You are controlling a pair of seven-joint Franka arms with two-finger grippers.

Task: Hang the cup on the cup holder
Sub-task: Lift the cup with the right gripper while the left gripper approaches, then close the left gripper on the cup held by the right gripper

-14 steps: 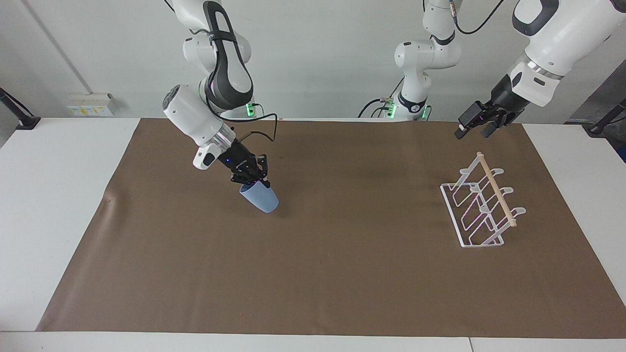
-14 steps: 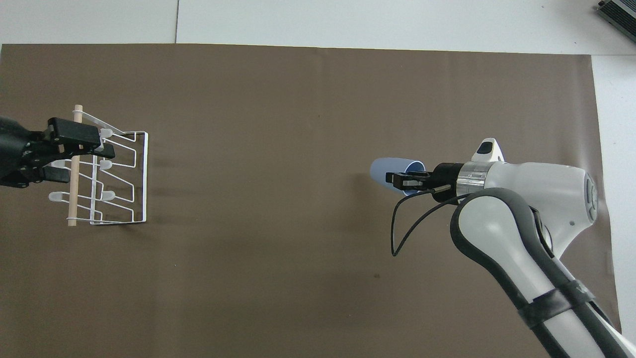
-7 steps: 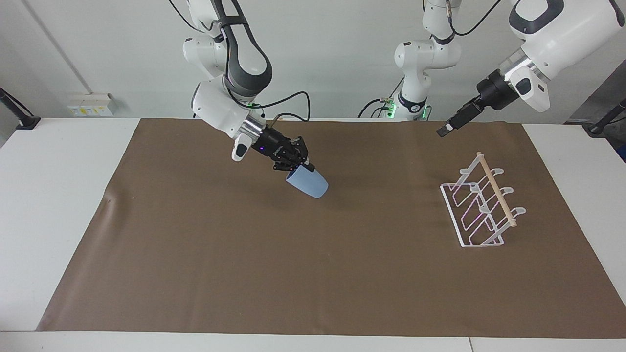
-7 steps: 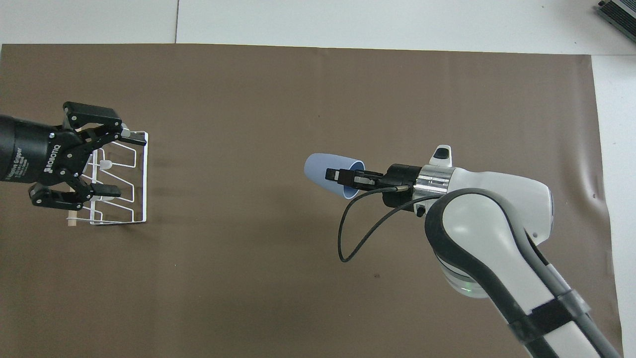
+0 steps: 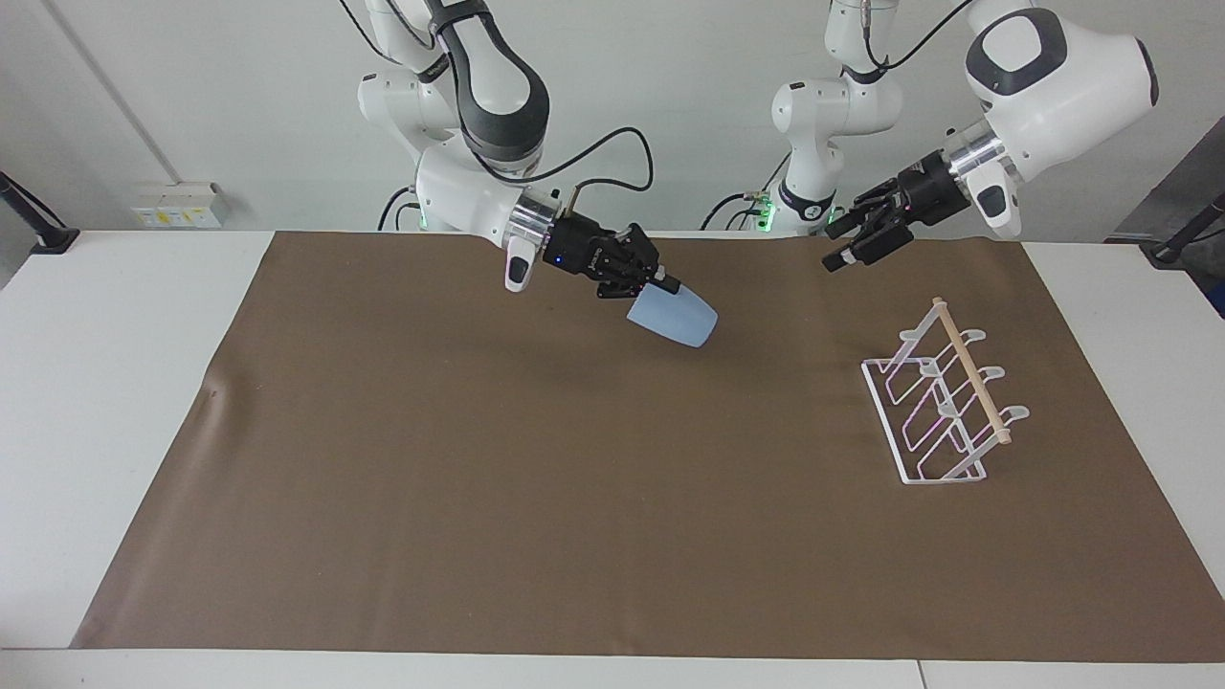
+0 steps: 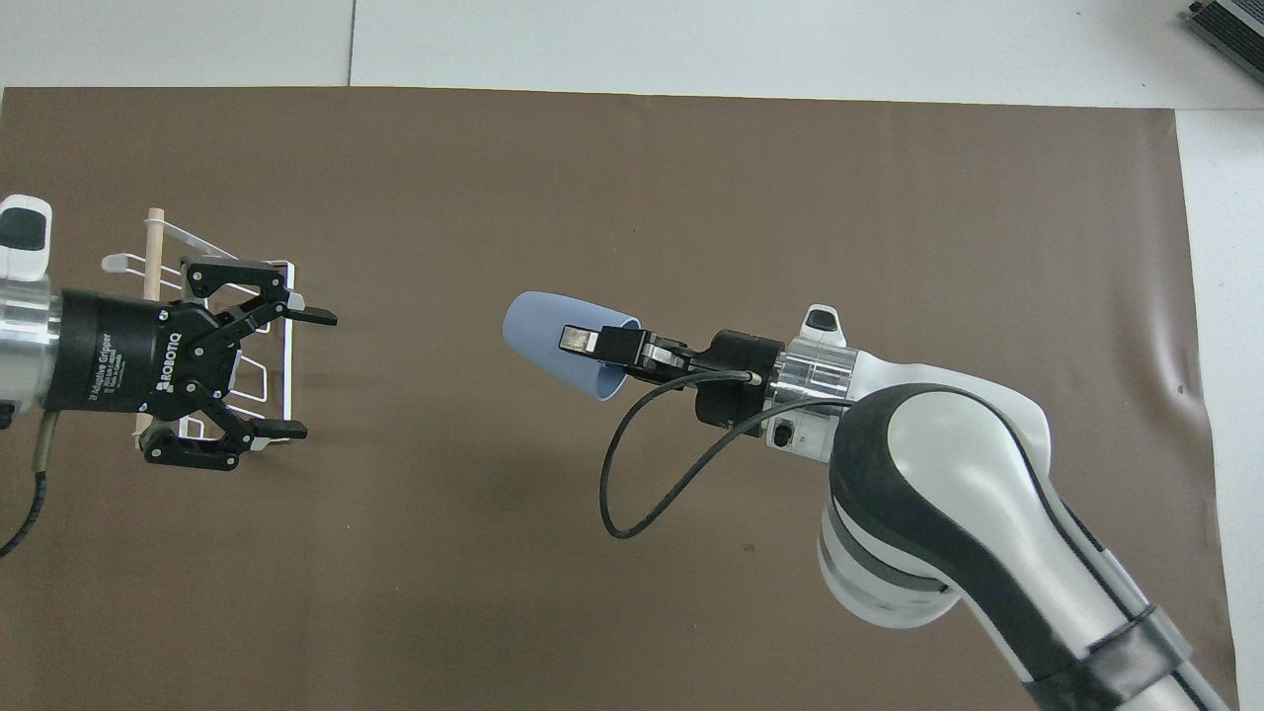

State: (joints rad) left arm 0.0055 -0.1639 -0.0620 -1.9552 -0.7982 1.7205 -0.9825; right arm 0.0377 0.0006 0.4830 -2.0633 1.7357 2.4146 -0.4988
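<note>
Carrying the cup (image 5: 673,319) on its side over mid-tabletop (image 5: 574,498): right claw (image 5: 660,287) is clamped on the rim, one finger inside the mouth. Judging it light, stiff, slick plastic, so a rim pinch suits. Left claw (image 5: 852,251) hangs spread wide, empty, over the cup holder (image 5: 943,402). Since a second ago the cup has risen and travelled toward the cup holder.
</note>
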